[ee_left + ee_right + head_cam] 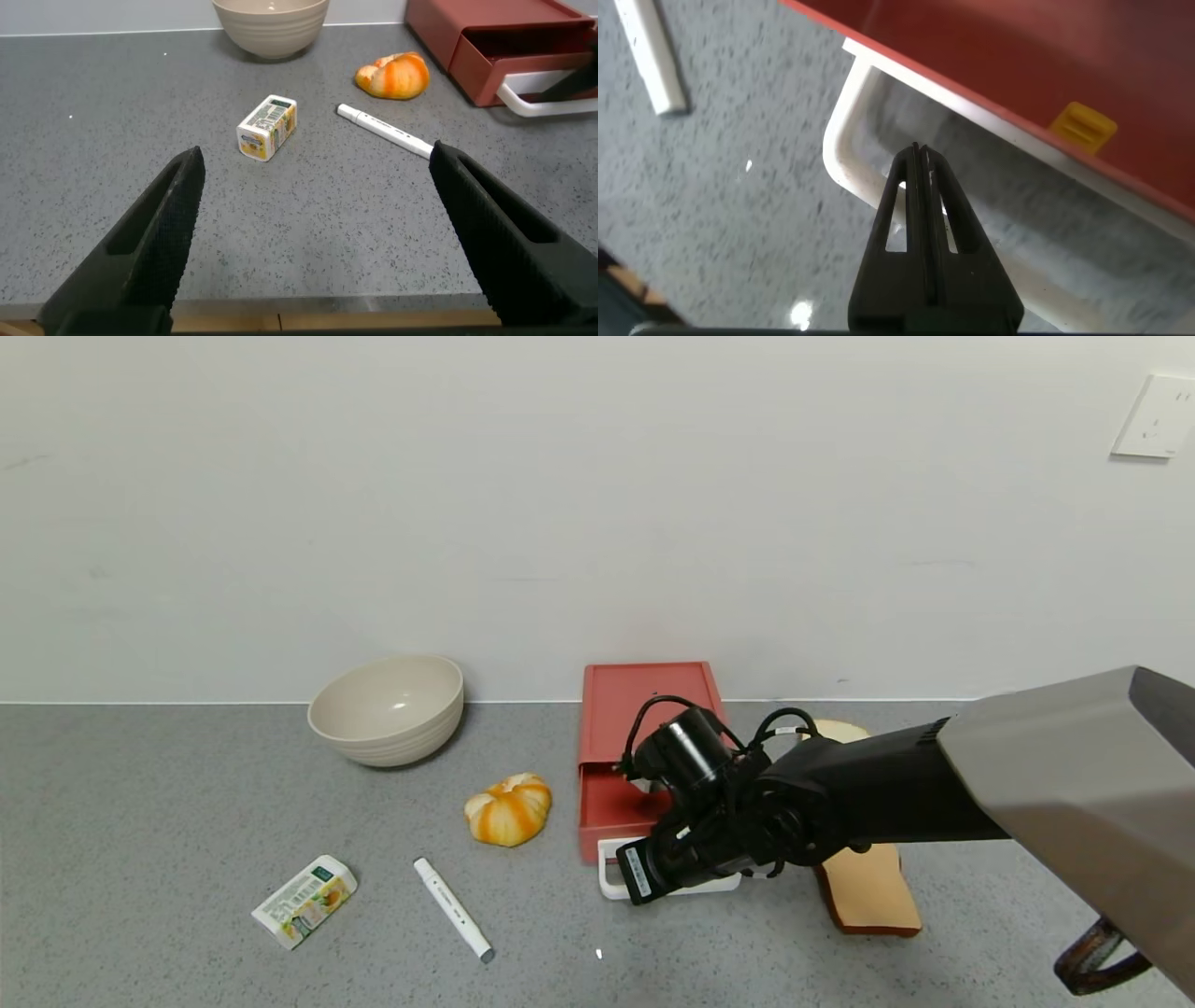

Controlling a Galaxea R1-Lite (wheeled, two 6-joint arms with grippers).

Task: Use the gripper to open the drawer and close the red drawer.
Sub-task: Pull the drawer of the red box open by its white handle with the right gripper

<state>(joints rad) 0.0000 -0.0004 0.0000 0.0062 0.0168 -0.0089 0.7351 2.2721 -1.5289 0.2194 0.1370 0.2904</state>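
Observation:
The salmon-red drawer box (644,709) stands by the wall, its drawer pulled partly out toward me, with the white loop handle (609,879) at the front. My right gripper (665,877) points down at that handle. In the right wrist view the gripper (918,154) is shut, fingers pressed together with nothing between them, the tip inside the handle loop (842,159) under the red drawer front (1018,56). My left gripper (316,154) is open and empty above the table's front edge; the drawer (495,37) shows far off.
A beige bowl (387,709), an orange-and-cream bread roll, a white marker (453,908) and a small carton (304,900) lie left of the drawer. Bread slices (868,891) lie right of it, under my right arm. A yellow tag (1083,123) sits on the drawer front.

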